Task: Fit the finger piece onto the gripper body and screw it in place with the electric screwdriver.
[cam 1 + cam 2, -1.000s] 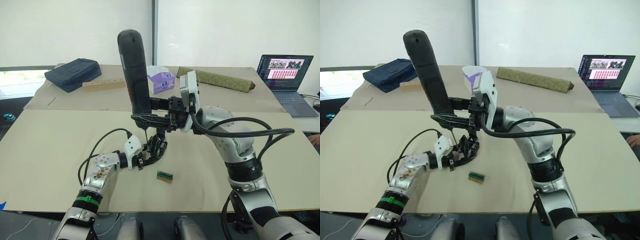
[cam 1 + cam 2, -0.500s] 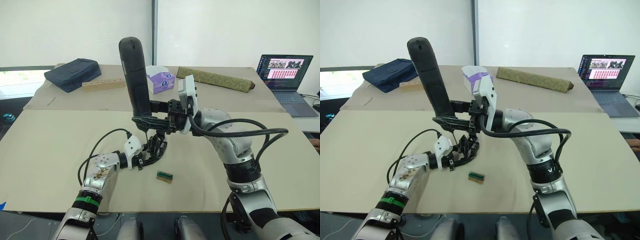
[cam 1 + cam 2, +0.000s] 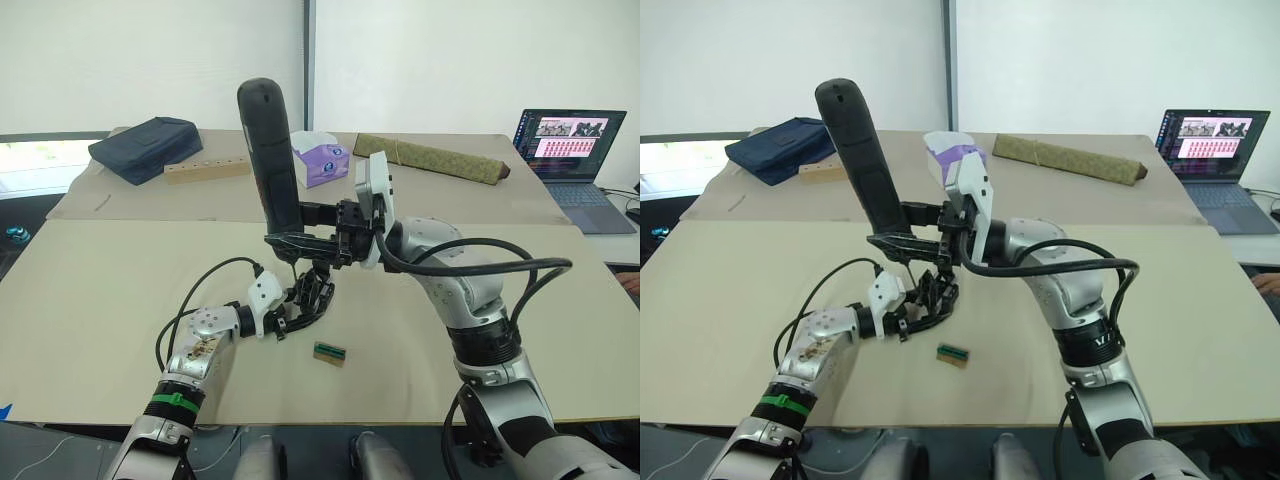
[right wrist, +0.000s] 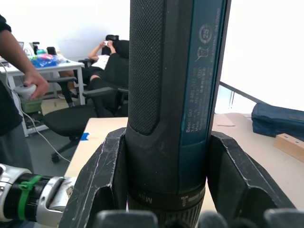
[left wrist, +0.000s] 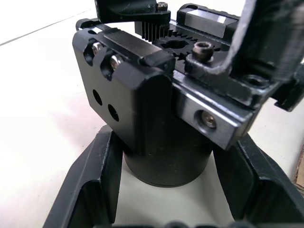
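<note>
Since a second ago your right arm has come down a touch with the electric screwdriver (image 3: 268,150); the rest of the desk (image 3: 90,300) is unchanged. Your right hand (image 3: 300,225) is clamped on the screwdriver's lower barrel, rounded end up, its thin bit pointing down just above the gripper body (image 3: 312,297). Your left hand (image 3: 290,320) is closed around the gripper body's round base, holding it on the desk near the middle; in the left wrist view the fingers (image 5: 90,190) flank the cylinder on both sides. You cannot make out the finger piece apart from the black assembly. A small green-and-brown block (image 3: 330,352) lies just beside your left hand, toward the near edge. Well behind the work sit a dark blue bag (image 3: 145,147), a wooden strip (image 3: 205,170), a purple tissue pack (image 3: 322,158) and a long olive fabric roll (image 3: 430,158); a laptop (image 3: 572,150) is at the far right. To the left and right of the hands the desk is bare.
</note>
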You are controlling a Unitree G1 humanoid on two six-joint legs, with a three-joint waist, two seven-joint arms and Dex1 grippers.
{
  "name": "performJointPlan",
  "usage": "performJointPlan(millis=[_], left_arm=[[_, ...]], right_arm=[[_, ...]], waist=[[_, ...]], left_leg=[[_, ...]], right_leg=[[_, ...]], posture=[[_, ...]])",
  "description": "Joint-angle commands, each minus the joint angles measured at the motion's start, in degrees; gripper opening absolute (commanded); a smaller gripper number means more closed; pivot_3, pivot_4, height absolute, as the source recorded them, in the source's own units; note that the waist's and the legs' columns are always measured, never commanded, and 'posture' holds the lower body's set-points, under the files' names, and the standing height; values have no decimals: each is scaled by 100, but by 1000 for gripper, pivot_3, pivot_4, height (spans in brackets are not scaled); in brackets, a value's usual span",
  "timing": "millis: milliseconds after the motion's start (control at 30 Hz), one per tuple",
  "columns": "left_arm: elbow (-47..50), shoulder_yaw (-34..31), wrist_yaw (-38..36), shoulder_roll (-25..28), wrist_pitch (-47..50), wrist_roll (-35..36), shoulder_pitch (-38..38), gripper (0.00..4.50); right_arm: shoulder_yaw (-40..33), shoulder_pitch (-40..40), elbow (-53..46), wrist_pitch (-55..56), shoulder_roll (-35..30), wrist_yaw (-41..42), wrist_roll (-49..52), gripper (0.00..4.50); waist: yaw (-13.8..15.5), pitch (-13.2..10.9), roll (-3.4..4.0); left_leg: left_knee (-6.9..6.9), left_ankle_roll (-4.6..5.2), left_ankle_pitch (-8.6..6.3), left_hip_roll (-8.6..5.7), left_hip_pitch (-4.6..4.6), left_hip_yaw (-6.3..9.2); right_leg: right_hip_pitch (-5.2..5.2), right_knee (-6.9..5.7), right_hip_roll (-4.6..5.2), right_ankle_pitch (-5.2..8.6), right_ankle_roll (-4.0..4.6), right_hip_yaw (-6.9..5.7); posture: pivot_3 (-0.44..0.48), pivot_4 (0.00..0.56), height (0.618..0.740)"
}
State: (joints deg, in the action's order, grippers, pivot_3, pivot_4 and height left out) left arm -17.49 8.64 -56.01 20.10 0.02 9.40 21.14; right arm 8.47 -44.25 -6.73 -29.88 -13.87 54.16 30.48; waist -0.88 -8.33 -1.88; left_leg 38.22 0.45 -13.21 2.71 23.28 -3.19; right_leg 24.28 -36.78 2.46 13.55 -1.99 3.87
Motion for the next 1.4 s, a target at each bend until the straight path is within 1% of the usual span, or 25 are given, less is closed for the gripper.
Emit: performJointPlan(millis=[33,467,667,900,1400], left_arm=[[-146,162,-57,3,203,-60,-187,2269],[-109,171,-45,-2,221,-50,-222,2269],[-128,174,-46,-2,220,-52,-218,2269],[-140,172,-51,-7,218,-46,-213,2269],[-147,171,-44,-3,226,-52,-223,2269]], right_arm=[[-87,-39,-153,279,76,25,60,1907],[-65,-31,-183,201,66,65,68,1907],[-208,-124,-244,120,135,26,255,1907],[-231,-158,-246,107,129,43,250,1907],[-324,-201,-296,-18,-7,31,430,1907]], waist=[[0,0,0],[0,0,0],[-1,0,0],[0,0,0],[0,0,0]], left_leg=[[0,0,0,0,0,0],[0,0,0,0,0,0],[-1,0,0,0,0,0],[-1,0,0,0,0,0],[-1,0,0,0,0,0]], right_leg=[[0,0,0,0,0,0],[0,0,0,0,0,0],[0,1,0,0,0,0],[0,1,1,0,0,0],[0,2,1,0,0,0]], posture=[[0,150,740],[0,150,740],[0,150,740],[0,150,740],[0,150,740]])
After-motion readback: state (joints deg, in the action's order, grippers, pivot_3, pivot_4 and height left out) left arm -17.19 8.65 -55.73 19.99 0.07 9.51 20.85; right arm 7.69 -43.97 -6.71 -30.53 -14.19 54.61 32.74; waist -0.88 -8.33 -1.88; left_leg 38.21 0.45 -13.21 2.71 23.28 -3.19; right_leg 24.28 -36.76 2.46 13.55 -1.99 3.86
